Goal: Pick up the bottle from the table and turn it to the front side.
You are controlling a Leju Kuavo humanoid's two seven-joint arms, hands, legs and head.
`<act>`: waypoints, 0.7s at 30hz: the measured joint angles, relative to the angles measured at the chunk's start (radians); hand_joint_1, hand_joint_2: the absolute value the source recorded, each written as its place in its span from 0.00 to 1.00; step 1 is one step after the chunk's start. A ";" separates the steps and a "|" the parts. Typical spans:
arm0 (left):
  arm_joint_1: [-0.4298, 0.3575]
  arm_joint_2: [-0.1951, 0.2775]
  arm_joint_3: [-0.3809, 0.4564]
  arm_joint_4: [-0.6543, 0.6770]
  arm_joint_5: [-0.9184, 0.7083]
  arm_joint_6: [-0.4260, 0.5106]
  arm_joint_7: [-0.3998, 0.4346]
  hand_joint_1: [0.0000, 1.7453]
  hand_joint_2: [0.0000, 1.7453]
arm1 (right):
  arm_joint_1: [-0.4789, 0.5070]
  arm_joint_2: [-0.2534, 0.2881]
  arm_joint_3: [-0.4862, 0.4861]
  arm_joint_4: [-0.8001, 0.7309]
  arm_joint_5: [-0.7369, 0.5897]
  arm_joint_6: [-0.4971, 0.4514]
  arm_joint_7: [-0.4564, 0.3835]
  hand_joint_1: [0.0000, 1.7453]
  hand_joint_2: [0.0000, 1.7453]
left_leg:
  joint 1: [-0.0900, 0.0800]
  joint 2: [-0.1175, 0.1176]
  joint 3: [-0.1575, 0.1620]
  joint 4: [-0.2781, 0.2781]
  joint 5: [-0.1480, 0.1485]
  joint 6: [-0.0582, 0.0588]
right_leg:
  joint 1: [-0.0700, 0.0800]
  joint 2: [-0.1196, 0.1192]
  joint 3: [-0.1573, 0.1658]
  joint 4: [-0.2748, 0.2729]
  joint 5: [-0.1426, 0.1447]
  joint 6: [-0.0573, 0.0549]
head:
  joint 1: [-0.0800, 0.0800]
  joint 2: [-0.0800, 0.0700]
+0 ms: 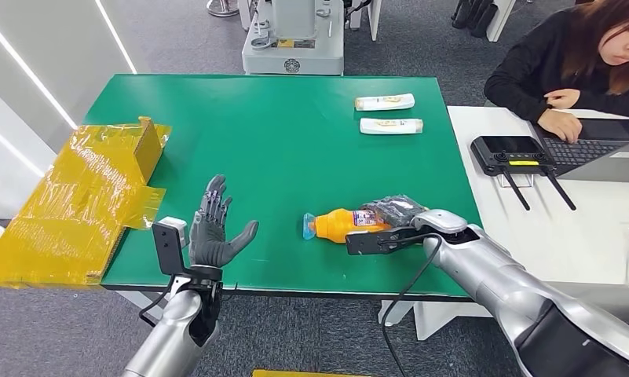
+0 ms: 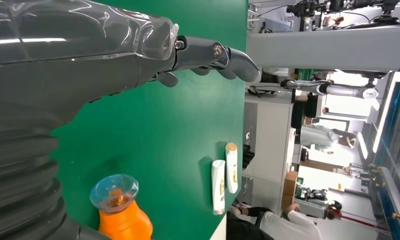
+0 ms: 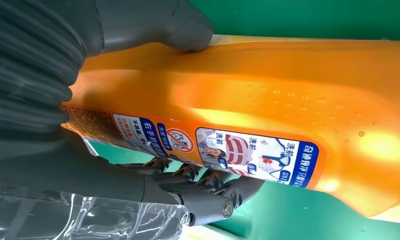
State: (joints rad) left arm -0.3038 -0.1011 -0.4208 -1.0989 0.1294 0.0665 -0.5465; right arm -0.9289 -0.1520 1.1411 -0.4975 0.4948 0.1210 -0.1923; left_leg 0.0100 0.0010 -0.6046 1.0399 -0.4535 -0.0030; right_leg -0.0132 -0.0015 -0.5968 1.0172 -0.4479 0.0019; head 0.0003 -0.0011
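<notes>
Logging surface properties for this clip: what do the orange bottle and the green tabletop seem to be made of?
Orange bottle: likely glossy, translucent plastic; it shows bright highlights and a glow through its body, with a printed label stuck on. Its cap looks like clear bluish plastic. The right hand grips it. Green tabletop: a matte covering, maybe felt or a mat; it shows only a soft sheen.

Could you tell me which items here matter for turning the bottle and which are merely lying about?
Part of the job:
- orange bottle, lying on its side
- right hand, gripping the bottle
- left hand, raised with fingers apart, holding nothing

Just lying about:
- two white tubes
- yellow wrapped box
- black controller
- laptop
</notes>
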 joint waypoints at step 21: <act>0.036 0.009 0.030 -0.016 -0.025 0.059 -0.024 0.00 1.00 | 0.222 -0.078 -0.266 -0.188 -0.285 -0.164 -0.213 1.00 1.00 | 0.000 0.000 0.000 0.000 -0.001 0.000 | 0.000 0.000 0.000 0.000 0.000 0.000 | 0.000 0.000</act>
State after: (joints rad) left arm -0.2679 -0.0920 -0.3906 -1.1154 0.1046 0.1254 -0.5700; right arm -0.7073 -0.2305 0.8751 -0.6857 0.2095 -0.0426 -0.4055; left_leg 0.0104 0.0009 -0.6048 1.0401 -0.4541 -0.0031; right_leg -0.0128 -0.0015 -0.5968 1.0168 -0.4480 0.0021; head 0.0004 -0.0011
